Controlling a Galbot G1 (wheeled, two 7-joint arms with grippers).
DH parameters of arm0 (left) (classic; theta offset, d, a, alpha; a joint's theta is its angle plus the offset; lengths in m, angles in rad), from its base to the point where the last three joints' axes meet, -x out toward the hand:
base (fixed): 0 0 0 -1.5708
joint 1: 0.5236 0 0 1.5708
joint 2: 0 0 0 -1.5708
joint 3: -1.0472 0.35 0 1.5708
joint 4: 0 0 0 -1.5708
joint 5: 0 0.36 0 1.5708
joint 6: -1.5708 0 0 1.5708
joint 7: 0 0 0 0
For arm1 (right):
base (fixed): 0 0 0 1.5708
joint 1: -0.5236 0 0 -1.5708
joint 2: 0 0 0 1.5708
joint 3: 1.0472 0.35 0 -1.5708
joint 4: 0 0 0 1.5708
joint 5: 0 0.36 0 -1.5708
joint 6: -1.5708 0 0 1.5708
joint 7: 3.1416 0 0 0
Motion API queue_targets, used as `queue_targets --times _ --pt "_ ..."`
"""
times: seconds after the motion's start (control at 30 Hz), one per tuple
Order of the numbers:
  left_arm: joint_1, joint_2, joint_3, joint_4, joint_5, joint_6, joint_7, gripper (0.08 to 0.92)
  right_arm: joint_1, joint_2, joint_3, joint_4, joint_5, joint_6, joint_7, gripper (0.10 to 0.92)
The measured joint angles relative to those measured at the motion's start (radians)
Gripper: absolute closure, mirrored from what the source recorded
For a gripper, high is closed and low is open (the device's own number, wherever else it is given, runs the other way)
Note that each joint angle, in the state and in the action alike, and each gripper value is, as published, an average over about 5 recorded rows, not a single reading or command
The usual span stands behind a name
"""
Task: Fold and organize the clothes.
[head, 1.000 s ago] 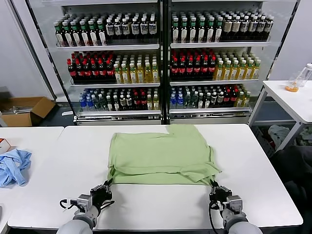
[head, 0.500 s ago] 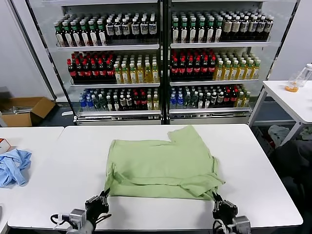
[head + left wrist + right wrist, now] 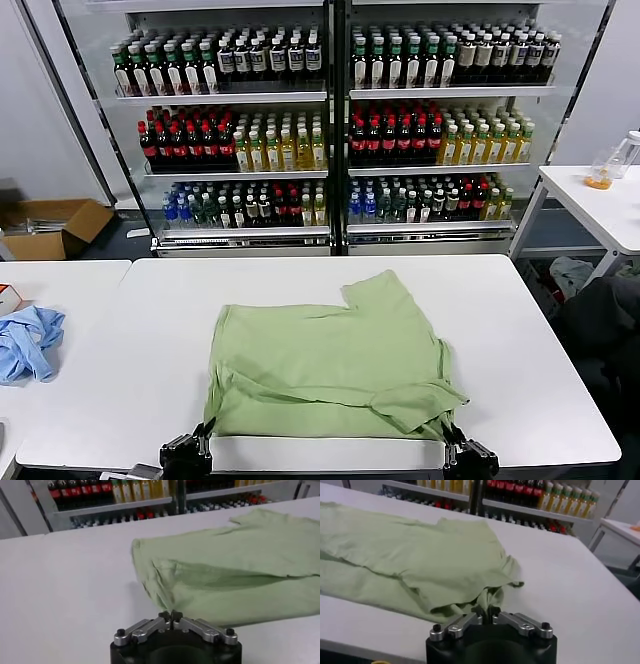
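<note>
The light green T-shirt lies folded on the white table, plain side up; its print is hidden. Its near edge is close to the table's front edge. My left gripper is at the shirt's near left corner, shut on the hem. In the left wrist view the gripper has its fingertips pinched together at the edge of the shirt. My right gripper is at the near right corner. In the right wrist view it is starting to open at a bunched fold of the shirt.
A light blue garment lies on the table to the left. Shelves of bottles stand behind the table. A cardboard box sits on the floor at far left. A second white table is at the right.
Both grippers have drawn back toward the table's front edge, dragging the shirt nearer with them. The shirt's far edge has slid away from the back of the table.
</note>
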State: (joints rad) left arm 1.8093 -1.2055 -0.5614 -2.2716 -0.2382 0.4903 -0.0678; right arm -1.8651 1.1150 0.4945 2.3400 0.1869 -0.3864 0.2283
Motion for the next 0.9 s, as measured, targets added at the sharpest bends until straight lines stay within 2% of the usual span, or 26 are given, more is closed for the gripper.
queue_targets --times 0.27,0.5,0.63,0.73,0.9 --pt "-0.032 0.012 -0.025 -0.049 -0.038 -0.026 -0.038 0.569 0.094 -0.025 0.006 -0.002 0.043 0.012 0.024 0.432" --pt "-0.153 0.043 -0.013 0.015 -0.084 -0.036 -0.067 0.370 0.321 -0.026 -0.066 -0.114 0.119 -0.033 0.066 0.238" --pt "-0.245 0.065 0.007 0.081 -0.106 -0.033 -0.075 0.252 0.465 -0.016 -0.118 -0.207 0.168 -0.070 0.098 0.205" --pt "-0.322 0.079 0.029 0.137 -0.120 -0.027 -0.079 0.195 0.567 -0.007 -0.155 -0.278 0.197 -0.096 0.117 0.203" --pt "-0.457 0.097 0.079 0.242 -0.134 -0.016 -0.085 0.178 0.725 0.013 -0.214 -0.397 0.226 -0.129 0.138 0.203"
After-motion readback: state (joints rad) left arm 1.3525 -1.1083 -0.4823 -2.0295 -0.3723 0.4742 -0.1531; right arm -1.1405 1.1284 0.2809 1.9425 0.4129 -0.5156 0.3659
